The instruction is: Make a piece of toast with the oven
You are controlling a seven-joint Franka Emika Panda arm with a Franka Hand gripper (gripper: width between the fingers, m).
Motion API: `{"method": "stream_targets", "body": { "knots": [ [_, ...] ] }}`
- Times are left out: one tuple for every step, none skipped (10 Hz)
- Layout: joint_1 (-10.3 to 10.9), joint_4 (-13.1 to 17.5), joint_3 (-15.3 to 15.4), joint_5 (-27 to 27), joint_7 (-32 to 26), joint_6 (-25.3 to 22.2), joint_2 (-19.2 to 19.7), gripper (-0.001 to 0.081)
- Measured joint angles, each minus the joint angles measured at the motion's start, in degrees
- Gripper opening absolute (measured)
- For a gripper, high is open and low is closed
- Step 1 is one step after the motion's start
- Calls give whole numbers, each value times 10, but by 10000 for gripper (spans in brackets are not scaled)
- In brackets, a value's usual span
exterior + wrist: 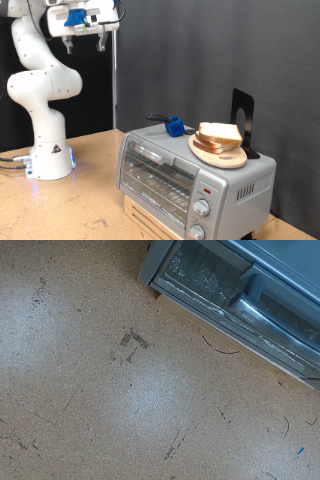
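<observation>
Exterior view evenly lit against a dark backdrop; white arm [40,85] bright, slightly washed; oven [190,175] front shows soft glare; wrist view sharp, with two pale light patches on the worktop [100,400].

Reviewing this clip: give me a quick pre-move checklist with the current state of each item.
1. Oven door shut: ok, glass door closed in both views.
2. Bread reachable: ok, it lies on the plate on top of the oven.
3. Gripper free: ok, raised at the exterior view's top left, nothing between its fingers.
4. Jaws' state: open.
5. Oven's red light: cannot tell whether lit.
6. Blue object on the oven, apart from the plate: ok.
</observation>
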Motion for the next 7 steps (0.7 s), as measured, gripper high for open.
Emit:
{"method": "stream_targets", "body": {
  "knots": [
    [-1,1,0,3,9,-10,0,682],
    [10,-1,-11,30,-39,8,-2,682],
    [28,-10,-33,55,-98,47,-7,682],
    [48,-24,-53,72,-160,98,-10,682],
    [68,-41,-73,82,-224,158,-8,682],
    [88,-58,-93,83,-293,219,1,682],
    [101,-72,-108,71,-355,281,18,682]
  ]
}}
